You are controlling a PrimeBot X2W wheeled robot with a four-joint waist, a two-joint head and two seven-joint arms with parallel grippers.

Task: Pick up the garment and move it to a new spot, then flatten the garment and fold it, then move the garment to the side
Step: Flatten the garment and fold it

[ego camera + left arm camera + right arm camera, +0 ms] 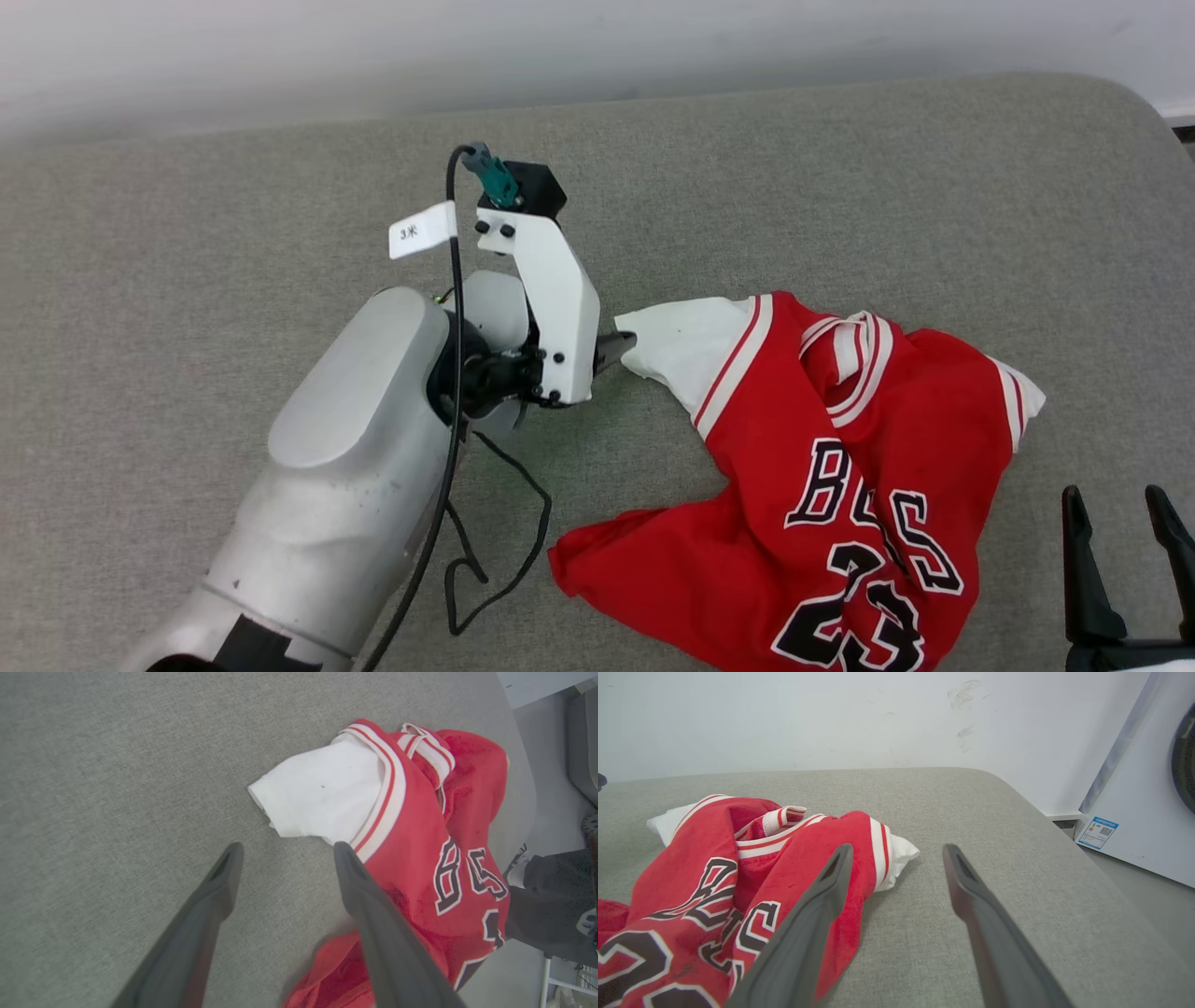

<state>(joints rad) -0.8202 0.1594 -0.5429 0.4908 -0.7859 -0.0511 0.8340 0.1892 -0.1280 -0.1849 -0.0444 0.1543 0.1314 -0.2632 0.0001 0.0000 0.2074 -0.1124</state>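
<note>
The left tool (287, 845) is wide open and empty, just beside the white sleeve (322, 793) of the red shirt (840, 439) bunched on the gray counter (187, 233); grabbing only the sleeve edge may let it slip

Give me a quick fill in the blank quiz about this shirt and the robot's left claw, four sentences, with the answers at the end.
1. The main colour of the shirt is ____.
2. The number printed under the lettering on the shirt is ____.
3. The short sleeve in front of the left claw is ____ in colour.
4. The left claw holds nothing, and its two fingers stand ____.

Missing words: red; 23; white; open
</note>
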